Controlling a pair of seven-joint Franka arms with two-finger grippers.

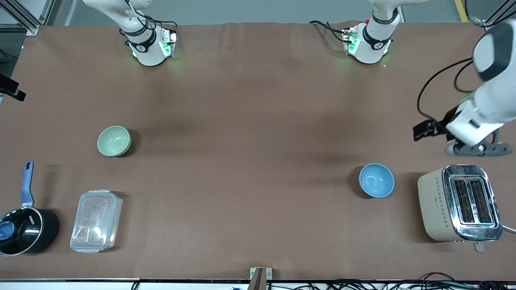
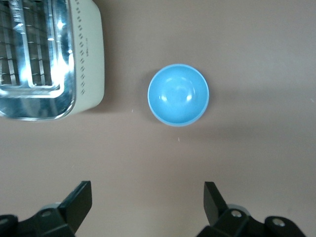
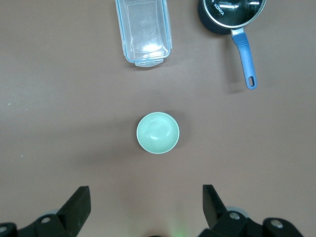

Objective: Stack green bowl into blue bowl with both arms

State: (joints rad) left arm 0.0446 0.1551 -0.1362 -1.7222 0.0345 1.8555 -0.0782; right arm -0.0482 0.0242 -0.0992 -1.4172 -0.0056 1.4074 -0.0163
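Green bowl [image 1: 114, 140] stands alone toward the right arm's end of the desk [image 1: 250, 133], blue bowl [image 1: 376, 180] beside the toaster [image 1: 459, 203]; right claw [image 3: 143, 207] and left claw [image 2: 148, 205] hover wide open, empty, probably aligning to grasp.

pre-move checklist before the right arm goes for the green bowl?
1. green bowl upright, nothing in it: ok.
2. blue bowl upright, nothing in it, beside the toaster but apart from it: ok.
3. right gripper open, above the table with the green bowl in its view: ok.
4. left gripper open, holding nothing: ok.
5. Container and saucepan apart from the green bowl, nearer the front camera: ok.
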